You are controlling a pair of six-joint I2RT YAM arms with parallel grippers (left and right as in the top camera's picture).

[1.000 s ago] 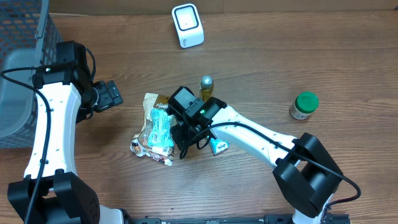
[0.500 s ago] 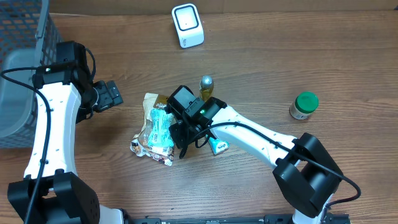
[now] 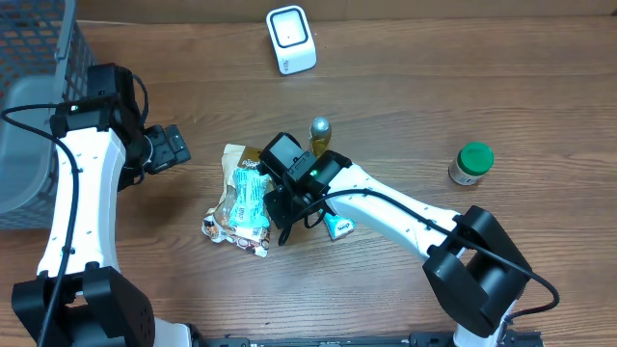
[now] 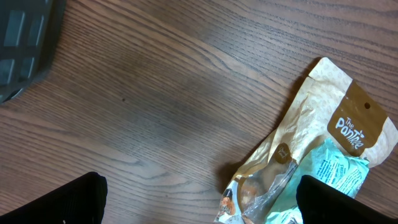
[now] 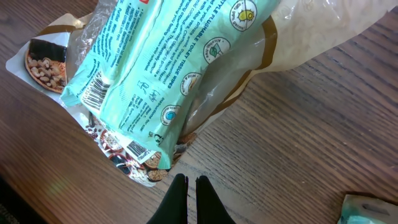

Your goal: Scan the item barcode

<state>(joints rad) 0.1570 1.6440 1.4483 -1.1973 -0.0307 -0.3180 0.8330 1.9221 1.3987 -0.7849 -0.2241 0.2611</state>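
Observation:
A pile of snack packets lies mid-table: a teal packet [image 3: 250, 196] on a brown kraft pouch [image 3: 233, 159]. In the right wrist view the teal packet [image 5: 168, 68] shows a barcode [image 5: 93, 93] on its left edge. My right gripper [image 5: 191, 182] is shut and empty, just off the pile's right edge over bare wood [image 3: 276, 210]. My left gripper [image 3: 177, 147] hangs open left of the pile. In its wrist view the kraft pouch [image 4: 311, 124] lies ahead of the right fingertip [image 4: 336, 202]. The white scanner [image 3: 290, 40] stands at the back.
A bottle with a silver cap [image 3: 320, 134] stands just behind my right wrist. A small teal packet [image 3: 339, 226] lies under the right arm. A green-capped jar [image 3: 471, 163] is at the right. A grey basket [image 3: 29, 116] fills the left edge.

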